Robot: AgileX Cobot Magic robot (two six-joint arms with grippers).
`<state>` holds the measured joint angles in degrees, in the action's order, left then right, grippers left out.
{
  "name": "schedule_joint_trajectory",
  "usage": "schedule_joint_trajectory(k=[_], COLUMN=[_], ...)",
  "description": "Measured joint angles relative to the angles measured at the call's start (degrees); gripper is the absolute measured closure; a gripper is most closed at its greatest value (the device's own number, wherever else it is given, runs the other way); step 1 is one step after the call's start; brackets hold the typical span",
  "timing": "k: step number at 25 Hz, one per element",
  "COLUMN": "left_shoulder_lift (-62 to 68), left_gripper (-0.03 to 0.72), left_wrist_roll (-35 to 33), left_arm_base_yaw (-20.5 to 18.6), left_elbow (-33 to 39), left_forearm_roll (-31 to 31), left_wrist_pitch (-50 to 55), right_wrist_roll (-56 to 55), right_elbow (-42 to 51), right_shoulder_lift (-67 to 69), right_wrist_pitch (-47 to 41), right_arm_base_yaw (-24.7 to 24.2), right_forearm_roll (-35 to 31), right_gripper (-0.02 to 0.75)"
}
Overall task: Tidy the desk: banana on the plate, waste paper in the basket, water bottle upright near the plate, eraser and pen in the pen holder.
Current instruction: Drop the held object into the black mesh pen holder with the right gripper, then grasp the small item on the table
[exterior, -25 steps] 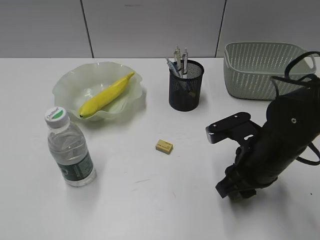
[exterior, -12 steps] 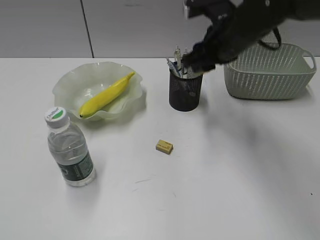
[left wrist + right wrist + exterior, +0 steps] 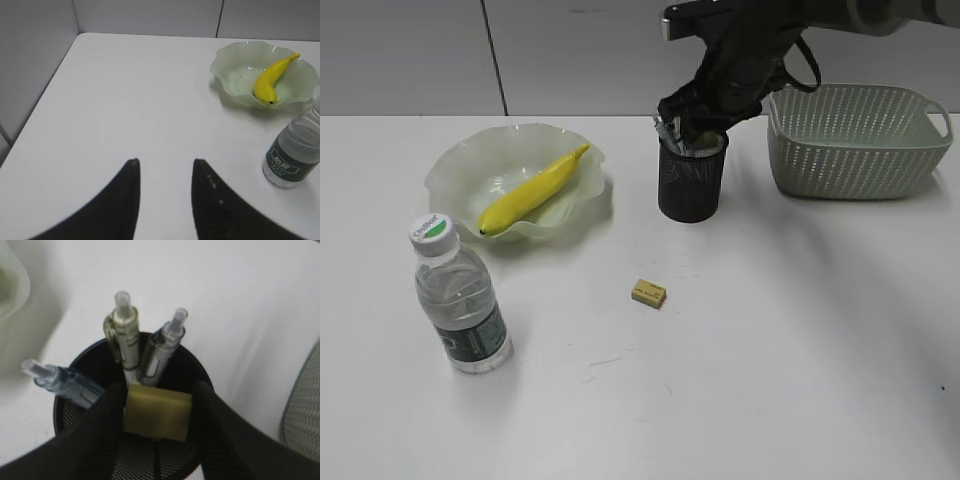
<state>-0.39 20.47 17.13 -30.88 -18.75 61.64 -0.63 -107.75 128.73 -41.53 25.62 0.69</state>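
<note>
Eraser (image 3: 157,412), a dull yellow-tan block w/ squared edges, sits between the two black fingers of the right gripper (image 3: 156,415), right over the mouth of the pen holder (image 3: 80,412). Fingers (image 3: 105,415) flank it closely on both sides; can't tell if they press it or have just let go. Three pens stand in the holder behind the block: a clear bluish one (image 3: 65,382) leaning left, two silver-grey ones (image 3: 125,335) upright. Holder is a black mesh cup, round rim.

In the exterior view the right arm (image 3: 740,60) hangs over the pen holder (image 3: 692,185) from above. A second yellow-tan eraser (image 3: 649,292) lies flat on the desk (image 3: 770,350) in front of the holder, apart from it. Basket (image 3: 860,140), pale green woven-pattern, stands to the right by the back edge. Plate (image 3: 470,165), pale green w/ ruffled rim, is on the left w/ the banana (image 3: 532,190) lying in it, dark tip toward the front. Water bottle (image 3: 460,295) stands upright near the plate, white cap, dark green label.

Left gripper (image 3: 162,200) hovers over bare desk, fingers parted, nothing between them.

Desk is plain white, smooth; grey panelled wall behind
</note>
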Motion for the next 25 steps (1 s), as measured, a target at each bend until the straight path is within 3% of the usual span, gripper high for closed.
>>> schedule_joint_trajectory(k=[4,10,12,20,25], left_shoulder_lift=[0.0,0.0,0.0,0.0,1.02], left_gripper=[0.437,0.445,0.446,0.449,0.451], left_wrist_roll=[0.0,0.0,0.0,0.0,-1.08], left_arm_base_yaw=[0.0,0.0,0.0,0.0,0.0], left_elbow=[0.0,0.0,0.0,0.0,0.0], left_forearm_roll=[0.0,0.0,0.0,0.0,0.06], left_wrist_pitch=[0.0,0.0,0.0,0.0,-0.38], right_wrist_roll=[0.0,0.63,1.17,1.42,0.63], right_elbow=[-0.26,5.71,13.48,61.33,75.17], right_shoulder_lift=[-0.56,-11.66,-18.98,-65.19,-92.32], right_wrist_pitch=[-3.82,-9.33,-8.71,-9.71,-16.91], right_arm_base_yaw=[0.0,0.0,0.0,0.0,0.0], right_forearm_roll=[-0.27,-0.15,-0.15,-0.21,-0.26], right_gripper=[0.202,0.212,0.232,0.244,0.244])
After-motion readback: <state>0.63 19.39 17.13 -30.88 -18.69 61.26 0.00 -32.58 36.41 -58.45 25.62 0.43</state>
